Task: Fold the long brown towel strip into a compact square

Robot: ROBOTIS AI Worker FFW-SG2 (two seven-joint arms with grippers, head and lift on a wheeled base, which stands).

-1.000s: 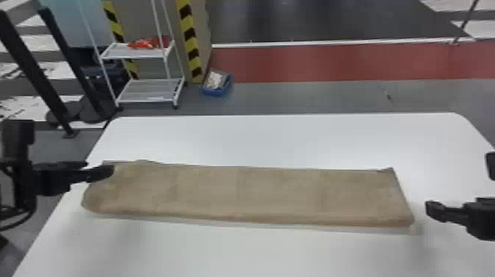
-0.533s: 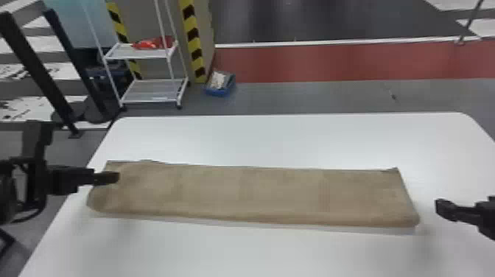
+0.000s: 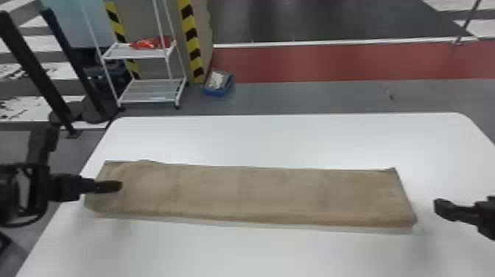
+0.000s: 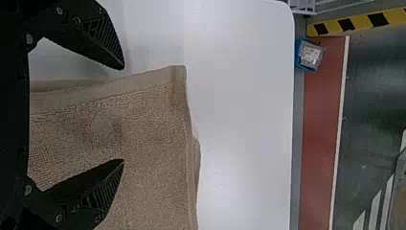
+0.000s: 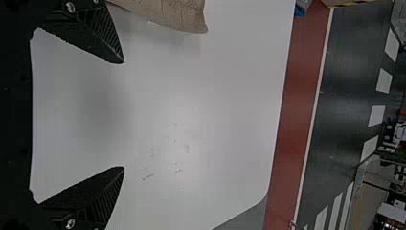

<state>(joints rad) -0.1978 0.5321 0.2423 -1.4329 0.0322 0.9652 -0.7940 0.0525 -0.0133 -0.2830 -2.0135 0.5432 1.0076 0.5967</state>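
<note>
1. The broad, round-cornered white desk point(image 3: 280, 140) has a smooth, hard-looking top, so cloth should slide easily on it.
2. The long, brown, rectangular terry towel strip point(image 3: 250, 195) lies flat across the desk, left to right. It looks light, soft, floppy and hard to damage; its pebbly loops should give good grip.
3. The black, two-fingered left end effector point(image 4: 123, 114) is released, ribbed fingers spread astride the towel's left end. The matching right end effector point(image 5: 123, 115) is also released, just right of the towel.
4. The smooth, flat brown hem point(image 4: 119, 88) at the left end seems the best hold, pinching all layers together.
</note>
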